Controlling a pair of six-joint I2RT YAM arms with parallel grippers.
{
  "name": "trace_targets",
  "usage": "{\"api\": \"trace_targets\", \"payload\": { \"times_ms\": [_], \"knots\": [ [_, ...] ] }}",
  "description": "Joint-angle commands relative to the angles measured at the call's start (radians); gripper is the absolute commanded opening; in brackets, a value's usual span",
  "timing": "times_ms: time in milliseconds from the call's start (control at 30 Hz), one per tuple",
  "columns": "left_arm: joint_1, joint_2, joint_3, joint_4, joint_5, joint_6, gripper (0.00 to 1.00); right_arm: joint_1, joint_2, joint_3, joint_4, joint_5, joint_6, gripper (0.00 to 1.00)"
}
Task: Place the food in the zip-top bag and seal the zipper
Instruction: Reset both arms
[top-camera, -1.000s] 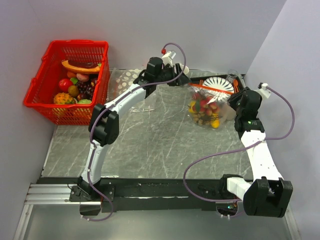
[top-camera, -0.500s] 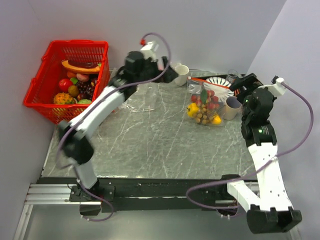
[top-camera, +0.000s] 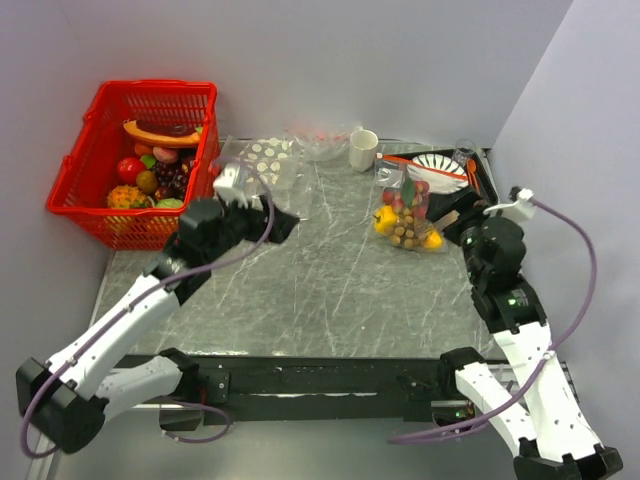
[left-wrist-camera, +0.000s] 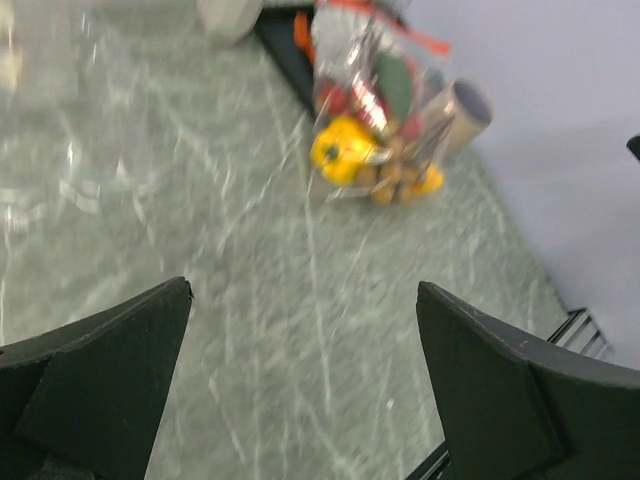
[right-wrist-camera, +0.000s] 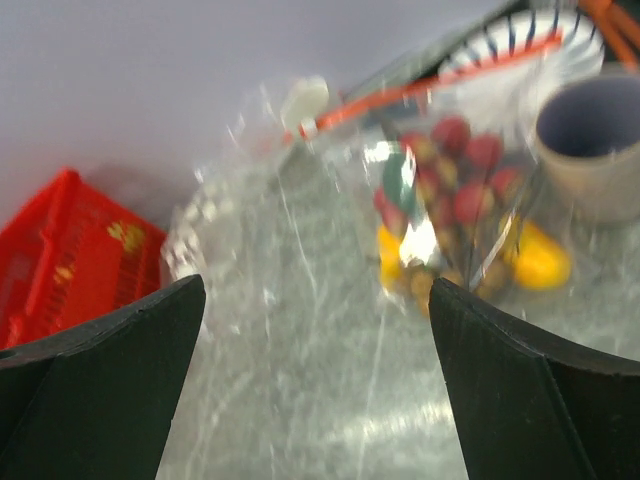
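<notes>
The zip-top bag (top-camera: 408, 215) stands right of centre in the top view, just below the striped plate (top-camera: 440, 163). It is filled with the food (left-wrist-camera: 345, 152): a yellow pepper, red fruit and brown nuts. The zipper (right-wrist-camera: 420, 90) runs as a thin orange-red line along the top of the bag. The blurred wrist views do not show whether it is pressed closed.

The loading looks done, and so does the sealing, as both open grippers are drawing back. If the zipper needs another press, 1 gripper should pinch an end of the strip and hold it taut. The other should then press along its full width, since the loose film will buckle if pushed unsupported. The tan cup (right-wrist-camera: 590, 140) sits just beside the bag and could be knocked.

The left arm reaches from the lower left up toward centre-left. The left gripper (left-wrist-camera: 303, 290) faces the bag from well apart, its 2 fingers spread wide with nothing between them. The right arm rises along the right edge. The right gripper (right-wrist-camera: 318, 290) sits near the bag, likewise spread and empty.
</notes>
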Motion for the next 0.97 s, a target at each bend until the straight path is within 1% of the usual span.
{"api": "trace_targets", "payload": {
  "times_ms": [0,33,100,167,233,300,333,433,567,700,800,933],
  "knots": [
    [0.001,-0.102,-0.199,0.196,-0.013,-0.048,0.99,0.022,-0.047,-0.119,-0.003,-0.051,0.078,1.0],
    [0.001,-0.119,-0.224,0.21,-0.019,-0.06,0.99,0.021,-0.078,-0.172,0.022,-0.057,0.092,1.0],
    [0.001,-0.131,-0.279,0.236,-0.038,-0.072,0.99,0.021,-0.11,-0.226,0.055,-0.074,0.114,1.0],
    [0.001,-0.151,-0.319,0.277,-0.044,-0.092,0.99,0.021,-0.136,-0.274,0.077,-0.106,0.086,1.0],
    [0.0,-0.169,-0.385,0.349,-0.033,-0.097,0.99,0.022,-0.133,-0.309,0.085,-0.148,0.019,1.0],
    [0.001,-0.183,-0.448,0.397,-0.027,-0.098,0.99,0.021,-0.138,-0.352,0.123,-0.154,-0.026,1.0],
    [0.0,-0.185,-0.47,0.452,-0.022,-0.092,0.99,0.021,-0.144,-0.401,0.169,-0.146,-0.03,1.0],
    [0.0,-0.174,-0.536,0.538,-0.013,-0.045,0.99,0.022,-0.181,-0.487,0.271,-0.139,-0.073,1.0],
    [-0.002,-0.142,-0.569,0.583,-0.019,-0.005,0.99,0.021,-0.225,-0.513,0.309,-0.166,-0.076,1.0],
    [-0.005,-0.114,-0.556,0.578,0.027,0.001,0.99,0.022,-0.27,-0.529,0.303,-0.154,-0.075,1.0],
    [-0.007,-0.114,-0.553,0.578,0.028,0.003,0.99,0.022,-0.281,-0.538,0.31,-0.163,-0.078,1.0],
    [-0.008,-0.103,-0.557,0.583,0.005,0.0,0.99,0.021,-0.265,-0.516,0.278,-0.136,-0.07,1.0]
  ]
}}
